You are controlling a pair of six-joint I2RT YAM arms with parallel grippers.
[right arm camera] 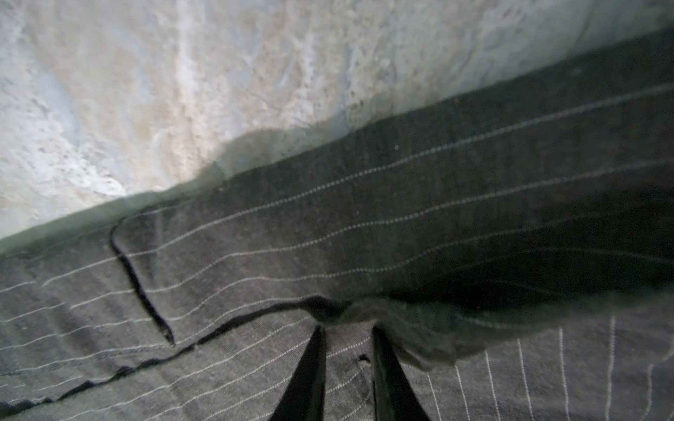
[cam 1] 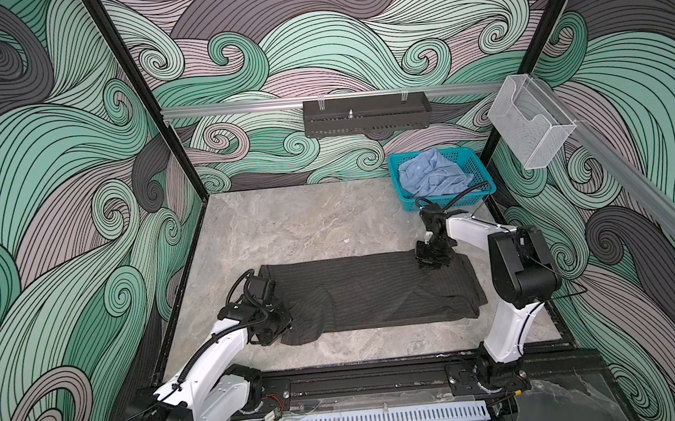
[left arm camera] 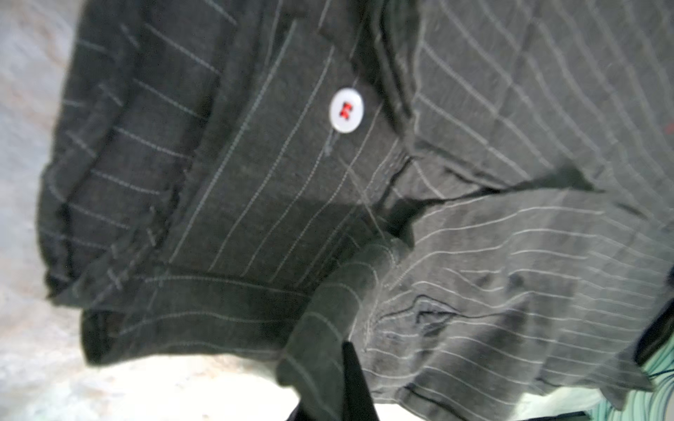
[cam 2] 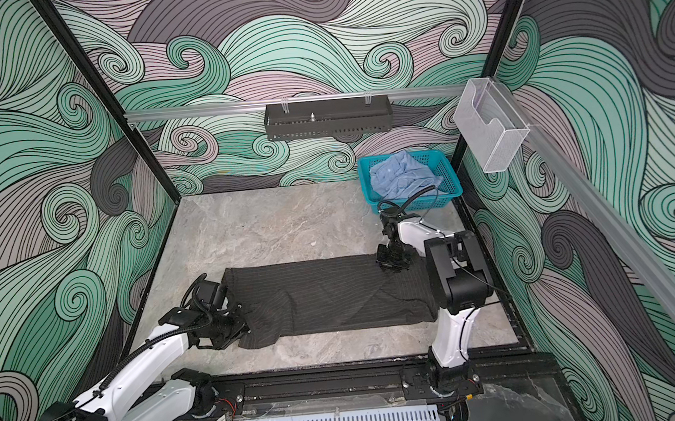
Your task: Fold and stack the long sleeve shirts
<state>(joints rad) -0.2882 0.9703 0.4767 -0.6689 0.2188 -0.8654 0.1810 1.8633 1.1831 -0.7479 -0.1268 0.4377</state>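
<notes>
Left gripper [cam 1: 276,329]: low at the shirt's left end, near the worktop's [cam 1: 287,224] left edge; jaws pressed together on a bunched fold of cloth.
Charcoal pinstriped shirt [cam 1: 376,291]: lies as a long band across the near half of the worktop, rumpled at its left end, with a white button [left arm camera: 346,110] showing there.
Right gripper [cam 1: 430,264]: on the shirt's far right corner, jaws slightly parted at its cloth.
Light blue shirt [cam 1: 428,176]: crumpled inside the teal mesh basket [cam 1: 474,168] in the worktop's far right corner.

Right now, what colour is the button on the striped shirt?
The button is white with red thread; left wrist view.
</notes>
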